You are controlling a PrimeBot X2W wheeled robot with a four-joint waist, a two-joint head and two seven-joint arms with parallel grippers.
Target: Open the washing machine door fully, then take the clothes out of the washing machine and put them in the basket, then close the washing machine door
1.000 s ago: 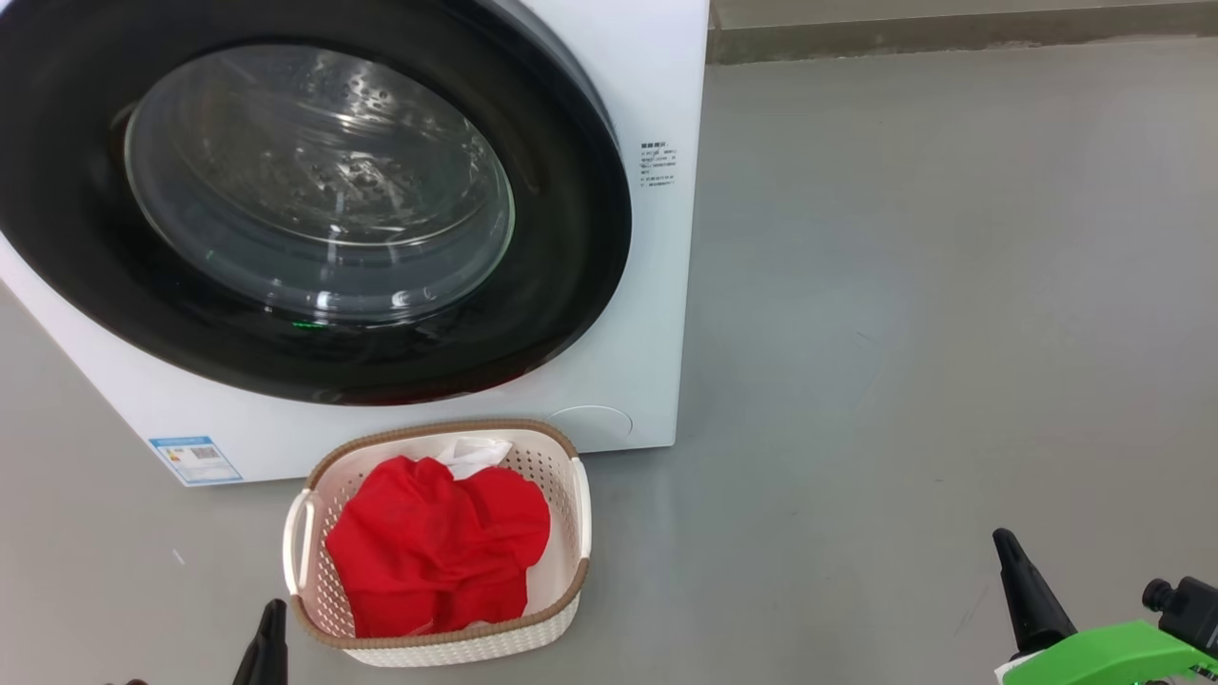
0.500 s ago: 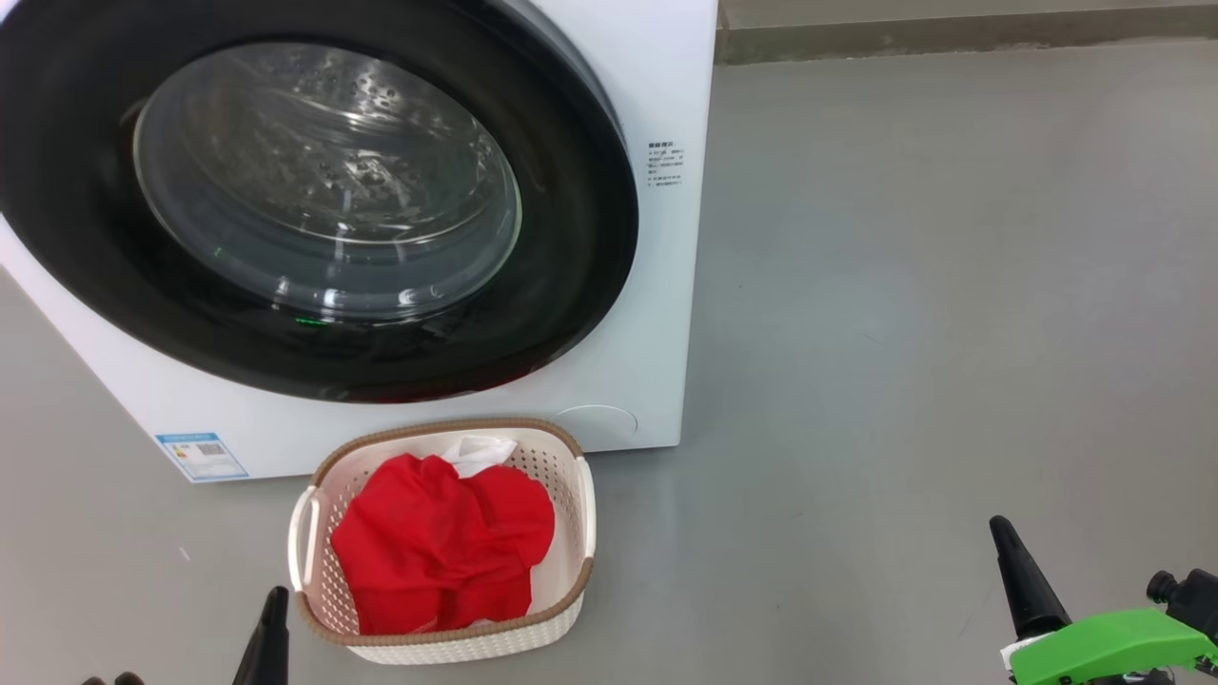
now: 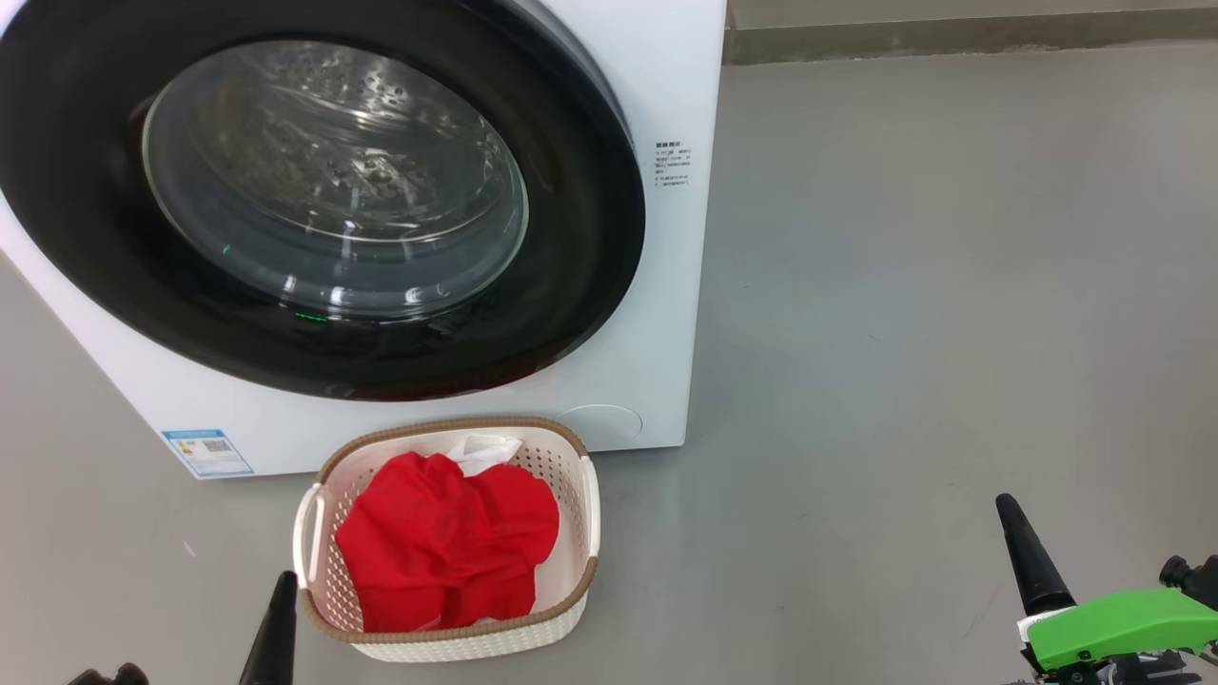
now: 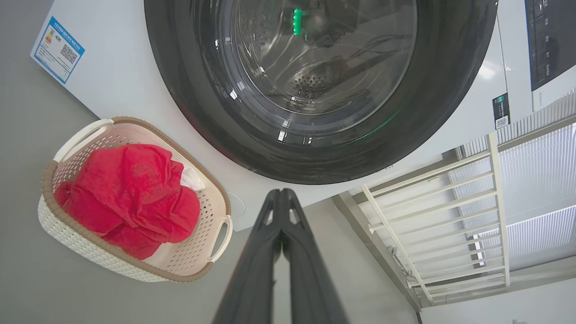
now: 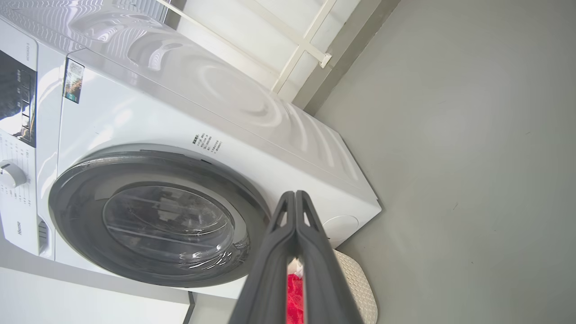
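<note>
Before the washing machine (image 3: 680, 285), my left gripper (image 4: 280, 193) and right gripper (image 5: 294, 194) both hang free: fingers pressed together, gripping nothing, touching nothing. Red clothes (image 3: 447, 542) fill the basket (image 3: 571, 595) at the machine's foot. The washing machine door (image 3: 580, 238) sits closed.

Bright, even light, sharp focus; glints on the washing machine door (image 3: 333, 181), a softly shadowed floor (image 3: 952, 285), wrist views bowed at edges

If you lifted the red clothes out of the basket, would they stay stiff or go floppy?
Probably floppy: the red clothes lie crumpled in soft folds, so they would likely droop and hang. They look light too, since the perforated plastic basket holds its shape under them.
</note>
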